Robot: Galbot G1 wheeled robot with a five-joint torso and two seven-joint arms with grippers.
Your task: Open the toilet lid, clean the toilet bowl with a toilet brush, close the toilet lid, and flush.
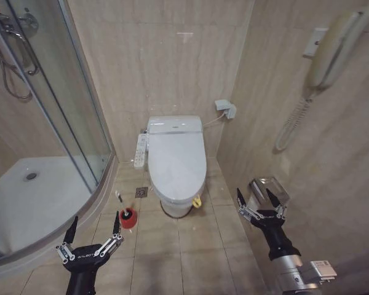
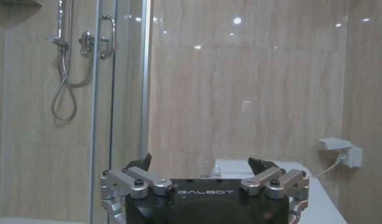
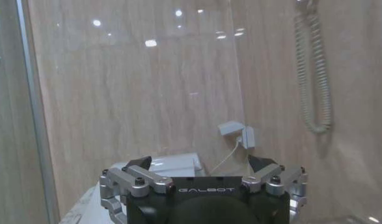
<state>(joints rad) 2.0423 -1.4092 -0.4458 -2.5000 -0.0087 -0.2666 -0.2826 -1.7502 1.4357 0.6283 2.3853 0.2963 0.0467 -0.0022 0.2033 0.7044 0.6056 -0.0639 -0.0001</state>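
The toilet lid (image 1: 177, 161) is down over the seat, with a small yellow loop (image 1: 197, 201) hanging at its front rim. Under it the toilet bowl (image 1: 172, 208) shows just its white outer base; its inside is hidden. The toilet brush (image 1: 119, 198) stands in a red holder (image 1: 128, 218) on the floor left of the toilet, white handle tilted up. My left gripper (image 1: 95, 220) hovers open near the holder, empty. My right gripper (image 1: 253, 193) is open and empty to the right of the toilet. Both wrist views show open fingers (image 2: 143, 163) (image 3: 138, 163) facing the back wall.
A curved glass shower enclosure with a white tray (image 1: 24, 196) fills the left. A floor drain (image 1: 141, 192) lies beside the toilet. On the right wall hang a phone (image 1: 332, 49) and a metal paper holder (image 1: 267, 187). A wall socket (image 1: 226, 109) sits behind the toilet.
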